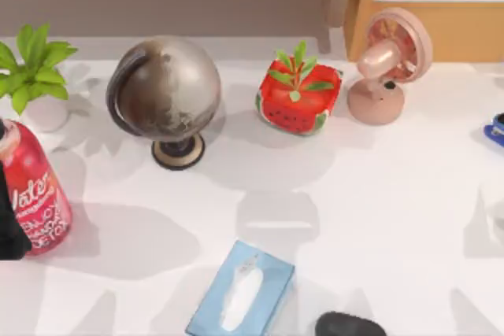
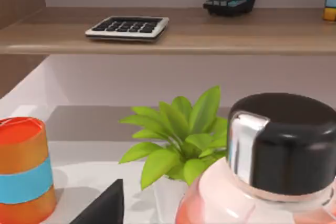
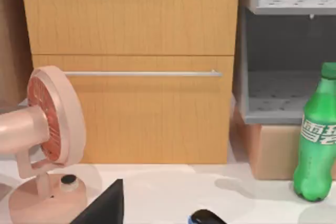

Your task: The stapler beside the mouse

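The stapler (image 1: 496, 129), bright blue with a dark upper part, lies at the table's far right edge, cut off by the top view's border. It also peeks in low in the right wrist view as the stapler (image 3: 206, 217), near the pink fan. The black oval mouse (image 1: 350, 325) lies at the front edge, right of centre, far from the stapler. A dark part of my right gripper (image 3: 102, 205) shows in its wrist view. A black part of my left arm (image 1: 11, 222) sits at the left edge beside the red bottle.
A pale blue tissue box (image 1: 240, 293) lies left of the mouse. At the back stand a globe (image 1: 167, 92), a watermelon planter (image 1: 298, 96), a pink fan (image 1: 387, 64) and a potted plant (image 1: 35, 76). A red bottle (image 1: 33, 194) stands far left, a green bottle (image 3: 316, 140) beyond the stapler.
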### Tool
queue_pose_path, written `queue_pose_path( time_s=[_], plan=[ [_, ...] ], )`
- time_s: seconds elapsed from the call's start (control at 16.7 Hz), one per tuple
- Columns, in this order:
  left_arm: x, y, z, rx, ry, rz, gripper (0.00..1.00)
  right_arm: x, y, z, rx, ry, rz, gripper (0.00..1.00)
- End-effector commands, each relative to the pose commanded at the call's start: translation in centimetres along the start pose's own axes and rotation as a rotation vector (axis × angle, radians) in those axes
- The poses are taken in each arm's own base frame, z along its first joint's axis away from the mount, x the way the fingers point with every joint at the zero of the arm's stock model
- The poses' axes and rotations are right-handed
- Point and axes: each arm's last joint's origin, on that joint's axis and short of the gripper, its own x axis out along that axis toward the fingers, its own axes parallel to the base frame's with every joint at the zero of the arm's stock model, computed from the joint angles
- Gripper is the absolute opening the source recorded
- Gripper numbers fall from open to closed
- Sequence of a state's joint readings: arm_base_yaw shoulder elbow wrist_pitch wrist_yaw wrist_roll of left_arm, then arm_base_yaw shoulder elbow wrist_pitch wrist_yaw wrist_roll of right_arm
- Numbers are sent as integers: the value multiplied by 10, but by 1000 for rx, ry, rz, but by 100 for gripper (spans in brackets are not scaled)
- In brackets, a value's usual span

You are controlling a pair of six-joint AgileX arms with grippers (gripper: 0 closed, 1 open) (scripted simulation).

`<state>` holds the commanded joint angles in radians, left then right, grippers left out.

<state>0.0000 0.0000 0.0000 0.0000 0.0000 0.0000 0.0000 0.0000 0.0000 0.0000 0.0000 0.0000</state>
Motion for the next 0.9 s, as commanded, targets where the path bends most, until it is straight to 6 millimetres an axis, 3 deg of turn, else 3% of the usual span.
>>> queue_pose_path(
  time_s=[0.3, 0.54, 0.72, 0.9],
  plan=[
    [0, 0, 0, 0, 0, 0, 100, 1, 0, 10, -43, 52, -3, 100],
    [0, 0, 0, 0, 0, 0, 100, 10, 0, 49, -177, 223, 2, 100],
    [0, 0, 0, 0, 0, 0, 100, 37, -1, 87, -304, 424, 33, 100],
    [0, 0, 0, 0, 0, 0, 100, 92, -2, 110, -424, 689, 106, 100]
  ],
)
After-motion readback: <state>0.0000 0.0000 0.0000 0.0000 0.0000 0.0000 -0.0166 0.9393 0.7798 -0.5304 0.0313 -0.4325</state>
